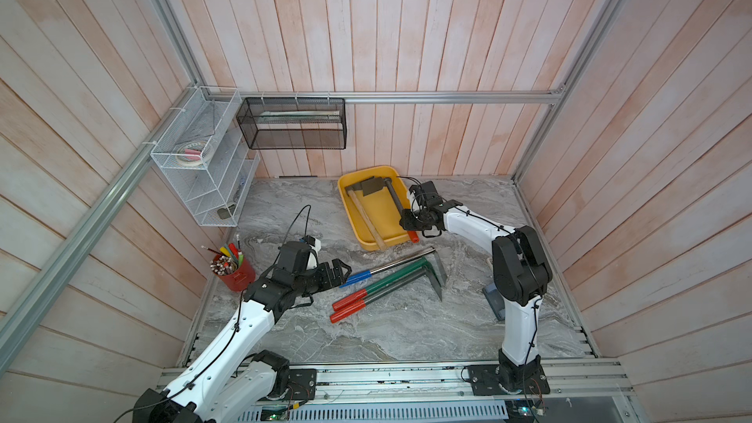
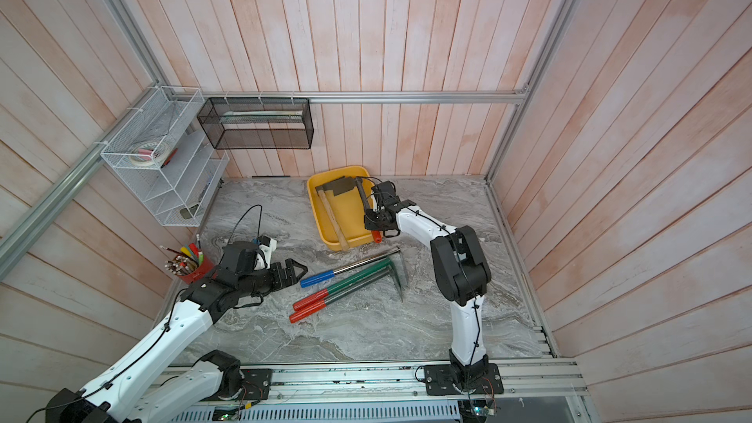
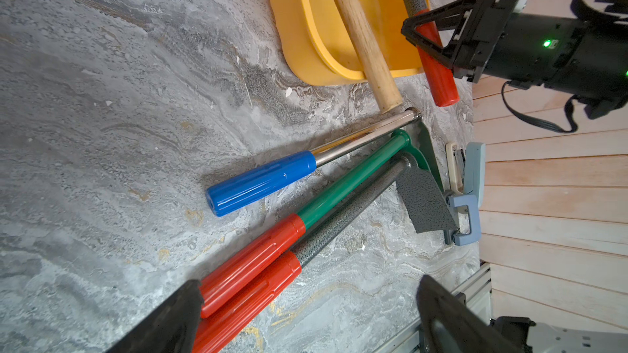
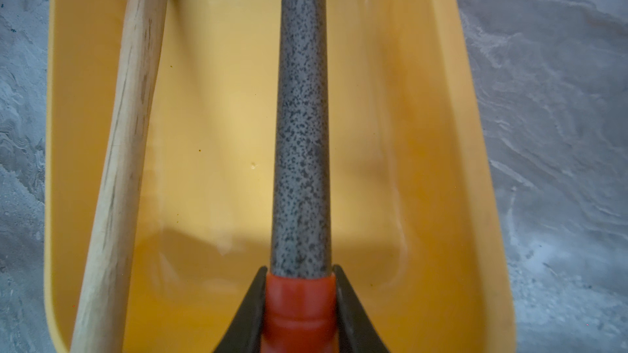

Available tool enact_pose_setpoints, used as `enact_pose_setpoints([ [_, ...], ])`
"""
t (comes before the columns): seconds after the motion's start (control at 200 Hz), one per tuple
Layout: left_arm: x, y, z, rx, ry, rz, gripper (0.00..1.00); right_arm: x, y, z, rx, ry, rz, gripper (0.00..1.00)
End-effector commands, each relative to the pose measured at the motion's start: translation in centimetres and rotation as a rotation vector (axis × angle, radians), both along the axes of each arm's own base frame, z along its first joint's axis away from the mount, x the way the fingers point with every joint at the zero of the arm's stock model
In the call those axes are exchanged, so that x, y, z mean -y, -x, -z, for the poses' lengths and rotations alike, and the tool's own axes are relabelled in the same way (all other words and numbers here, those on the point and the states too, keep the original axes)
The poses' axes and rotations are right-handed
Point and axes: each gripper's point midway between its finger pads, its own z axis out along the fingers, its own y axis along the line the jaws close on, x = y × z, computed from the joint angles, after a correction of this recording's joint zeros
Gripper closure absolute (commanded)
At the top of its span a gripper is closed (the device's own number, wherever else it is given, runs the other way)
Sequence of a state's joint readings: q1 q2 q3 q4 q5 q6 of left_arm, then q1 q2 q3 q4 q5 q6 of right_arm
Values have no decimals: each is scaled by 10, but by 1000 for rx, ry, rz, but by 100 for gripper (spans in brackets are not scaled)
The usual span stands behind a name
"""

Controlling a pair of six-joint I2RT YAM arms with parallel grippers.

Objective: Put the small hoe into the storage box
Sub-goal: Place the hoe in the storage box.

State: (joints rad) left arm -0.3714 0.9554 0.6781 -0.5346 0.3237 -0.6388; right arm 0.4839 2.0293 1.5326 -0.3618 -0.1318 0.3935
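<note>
Small hoe has a speckled grey shaft and red grip.

The hoe, speckled grey shaft, red grip, lengthwise over the box, grip past its near rim; box yellow, shallow, at desk's far edge.

Five small hoes, one storage box, one pencil cup

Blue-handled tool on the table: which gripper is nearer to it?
Left. The left gripper, open, is well above the table near the grip end of the blue-handled tool, not touching. The right gripper is farther back at the storage box, shut on the red-handled hoe.
</note>
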Motion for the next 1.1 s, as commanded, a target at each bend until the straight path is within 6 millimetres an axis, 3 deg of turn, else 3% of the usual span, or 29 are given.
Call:
enact_pose_setpoints([
  [0.0, -5, 0, 10, -14, -41, 3, 0, 10, -2, 4, -12, 55, 7, 82],
  [0.35, -3, 1, 19, -43, -76, 47, 0, 18, -1, 1, -2, 75, 13, 67],
  [1.095, -1, 6, 19, -54, -54, 58, 0, 13, -20, -4, 22, 70, 12, 62],
])
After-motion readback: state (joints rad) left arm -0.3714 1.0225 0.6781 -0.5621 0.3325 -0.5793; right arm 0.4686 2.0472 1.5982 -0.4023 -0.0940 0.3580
